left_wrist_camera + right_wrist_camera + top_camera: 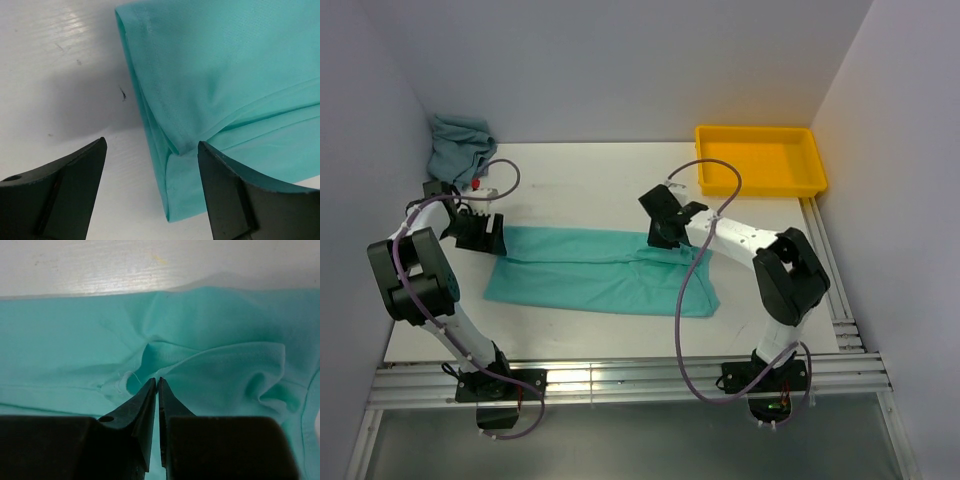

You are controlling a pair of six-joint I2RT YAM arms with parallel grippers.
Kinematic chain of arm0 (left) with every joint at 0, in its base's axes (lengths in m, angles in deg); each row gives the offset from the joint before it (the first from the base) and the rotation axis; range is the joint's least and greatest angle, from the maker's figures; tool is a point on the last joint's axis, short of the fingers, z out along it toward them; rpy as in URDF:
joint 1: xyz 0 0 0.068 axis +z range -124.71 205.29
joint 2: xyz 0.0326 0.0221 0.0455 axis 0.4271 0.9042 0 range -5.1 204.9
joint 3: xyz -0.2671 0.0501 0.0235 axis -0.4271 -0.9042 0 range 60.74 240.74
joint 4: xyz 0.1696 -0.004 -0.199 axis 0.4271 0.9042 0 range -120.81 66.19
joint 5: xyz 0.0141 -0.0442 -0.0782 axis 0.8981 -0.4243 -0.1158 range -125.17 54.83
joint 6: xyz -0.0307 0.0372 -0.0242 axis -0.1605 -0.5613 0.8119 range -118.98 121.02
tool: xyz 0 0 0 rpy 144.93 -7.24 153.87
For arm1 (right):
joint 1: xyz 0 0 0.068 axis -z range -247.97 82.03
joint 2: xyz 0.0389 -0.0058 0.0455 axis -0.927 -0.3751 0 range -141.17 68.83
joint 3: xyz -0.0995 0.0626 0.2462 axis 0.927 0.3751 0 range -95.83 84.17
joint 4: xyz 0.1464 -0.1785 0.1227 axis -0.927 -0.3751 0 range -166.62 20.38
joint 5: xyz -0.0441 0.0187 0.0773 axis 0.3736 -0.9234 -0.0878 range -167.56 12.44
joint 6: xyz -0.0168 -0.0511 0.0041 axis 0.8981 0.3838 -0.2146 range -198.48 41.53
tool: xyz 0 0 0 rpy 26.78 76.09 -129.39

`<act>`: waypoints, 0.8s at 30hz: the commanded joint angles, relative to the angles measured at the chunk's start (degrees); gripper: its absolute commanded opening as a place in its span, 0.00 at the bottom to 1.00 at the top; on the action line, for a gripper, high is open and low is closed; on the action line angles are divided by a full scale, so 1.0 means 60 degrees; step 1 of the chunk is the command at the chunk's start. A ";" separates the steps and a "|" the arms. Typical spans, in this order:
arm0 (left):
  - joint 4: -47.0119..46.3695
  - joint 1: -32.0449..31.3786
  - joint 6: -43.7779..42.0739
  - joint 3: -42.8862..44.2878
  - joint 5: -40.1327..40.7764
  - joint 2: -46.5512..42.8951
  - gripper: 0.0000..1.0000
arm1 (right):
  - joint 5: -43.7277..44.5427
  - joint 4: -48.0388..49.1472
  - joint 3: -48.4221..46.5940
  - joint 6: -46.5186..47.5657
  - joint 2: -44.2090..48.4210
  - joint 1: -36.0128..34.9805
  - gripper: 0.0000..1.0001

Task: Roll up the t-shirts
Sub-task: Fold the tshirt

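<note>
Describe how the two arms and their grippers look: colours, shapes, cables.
Both the left arm and the right arm have white links and bulky black joint housings. A purple-grey cable runs in loose loops along each. The left gripper and right gripper are black, with two wedge-shaped fingers tapering to the tips.

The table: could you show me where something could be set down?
Free: between the mint t-shirt and the back wall, left of the yellow tray; also between shirt and rails. Crowded: far-left corner, with the grey-teal t-shirt.
</note>
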 commanded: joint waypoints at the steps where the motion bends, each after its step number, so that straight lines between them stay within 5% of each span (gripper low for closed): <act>1: -0.0032 0.0037 0.0275 0.0282 -0.0586 0.0277 0.80 | 0.0135 0.0277 0.0348 -0.0207 0.0892 -0.0170 0.13; 16: 0.0803 0.0300 0.0072 0.1176 -0.1889 0.0922 0.83 | 0.0354 0.0818 0.1945 -0.1143 0.1963 -0.1312 0.12; 24: 0.1155 0.0608 -0.0397 0.1235 -0.2462 0.0688 0.91 | 0.1072 0.0118 0.0805 -0.0969 0.1743 -0.1328 0.37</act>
